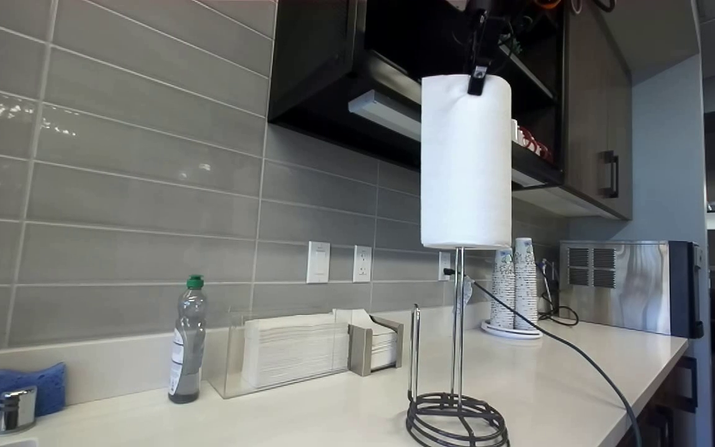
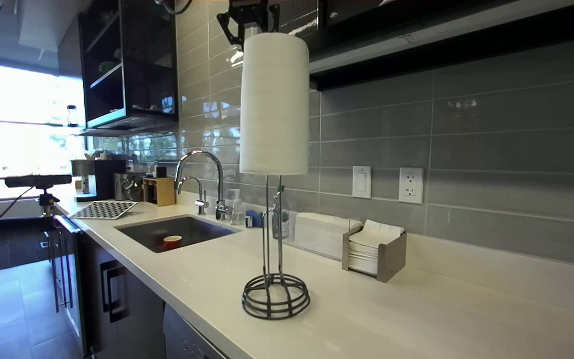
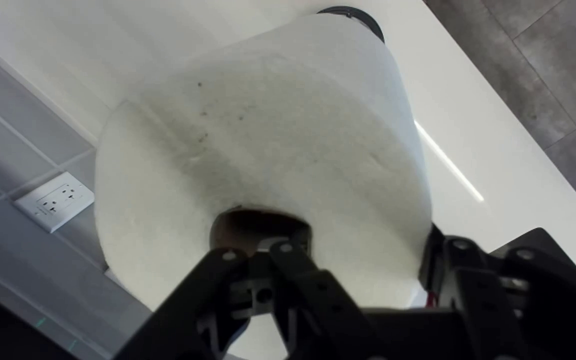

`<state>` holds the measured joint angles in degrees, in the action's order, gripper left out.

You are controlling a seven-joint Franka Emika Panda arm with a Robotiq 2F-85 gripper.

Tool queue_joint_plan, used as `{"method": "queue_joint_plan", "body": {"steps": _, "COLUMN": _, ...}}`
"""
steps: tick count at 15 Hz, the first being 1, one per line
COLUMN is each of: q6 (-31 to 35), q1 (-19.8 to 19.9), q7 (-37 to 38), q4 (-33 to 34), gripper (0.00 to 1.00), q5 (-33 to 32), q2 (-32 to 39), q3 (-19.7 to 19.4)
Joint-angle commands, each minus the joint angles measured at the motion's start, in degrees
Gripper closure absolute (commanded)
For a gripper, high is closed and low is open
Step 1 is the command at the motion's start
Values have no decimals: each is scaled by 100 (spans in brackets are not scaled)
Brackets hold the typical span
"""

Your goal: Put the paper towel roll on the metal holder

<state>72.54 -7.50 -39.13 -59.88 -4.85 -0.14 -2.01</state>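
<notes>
Above the counter, the roll hangs upright, lined up over the holder in both exterior views, with its lower edge well apart from the wire base. The gripper pinches the roll at its top end: one finger appears to reach into the core, the other finger presses on the outer side. Gripped so high, the roll has its bottom end free to take the rod. The rod vanishes at the roll's lower edge; probably it is already inside the core, but its tip is hidden. Upright is presumably the point of the pose, since a tilt could bind the core on the rod or topple the holder. A shorter side arm rises beside the rod, perhaps to steady the seated roll; it could snag the edge on the way down. Napkins stand back by the tiled wall, out of the roll's way.
</notes>
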Motion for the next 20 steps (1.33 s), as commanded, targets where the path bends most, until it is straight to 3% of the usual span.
{"method": "queue_joint_plan", "body": {"steps": 1, "q6": -78, "q1": 29, "q7": -95, "q4": -9, "gripper": 21, "q5": -6, "q2": -46, "q3": -35}}
{"method": "queue_joint_plan", "body": {"steps": 3, "q6": -83, "q1": 28, "q7": -101, "q4": -4, "gripper": 6, "q5": -2, "q2": -54, "q3": -52}}
{"method": "queue_joint_plan", "body": {"steps": 5, "q6": -87, "q1": 30, "q7": -112, "q4": -9, "gripper": 0, "q5": 2, "q2": -62, "q3": -65}}
{"method": "queue_joint_plan", "body": {"steps": 12, "q6": -132, "q1": 45, "q7": -147, "q4": 6, "gripper": 0, "q5": -5, "q2": -60, "q3": -105}}
{"method": "queue_joint_plan", "body": {"steps": 20, "q6": -202, "q1": 152, "q7": -601, "q4": -611, "gripper": 0, "q5": 416, "q2": -315, "q3": -281}}
